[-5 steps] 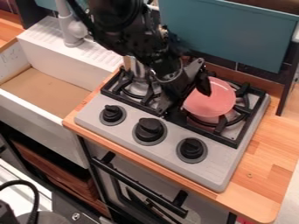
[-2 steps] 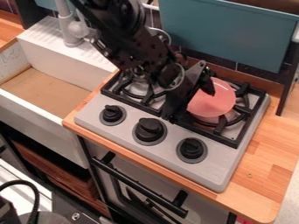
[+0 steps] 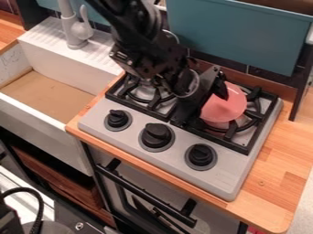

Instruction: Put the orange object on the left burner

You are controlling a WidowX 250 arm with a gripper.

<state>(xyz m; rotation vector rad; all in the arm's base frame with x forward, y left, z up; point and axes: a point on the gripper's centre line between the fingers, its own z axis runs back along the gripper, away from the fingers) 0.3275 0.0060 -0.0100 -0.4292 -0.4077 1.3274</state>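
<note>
Jaws parted, gripper (image 3: 202, 108) over mid-stove, beside bowl's left side | orange bowl (image 3: 224, 106) tilted on right burner (image 3: 251, 119) | left burner (image 3: 145, 94) partly behind arm (image 3: 142, 48) | three black knobs (image 3: 156, 136) along stove (image 3: 232, 178) front | wood bench (image 3: 275, 160) around stove | white sink (image 3: 36, 116) left, grey tap (image 3: 71, 34) behind

I count three black knobs (image 3: 156, 135) and two burners (image 3: 144, 99) on one grey stove (image 3: 227, 171). I see one pink bowl (image 3: 225, 109), one sink (image 3: 43, 126), one faucet (image 3: 71, 29), two teal panels (image 3: 238, 36) and one black bar handle (image 3: 147, 193) below the knobs. I have one gripper (image 3: 202, 107) among them.
</note>
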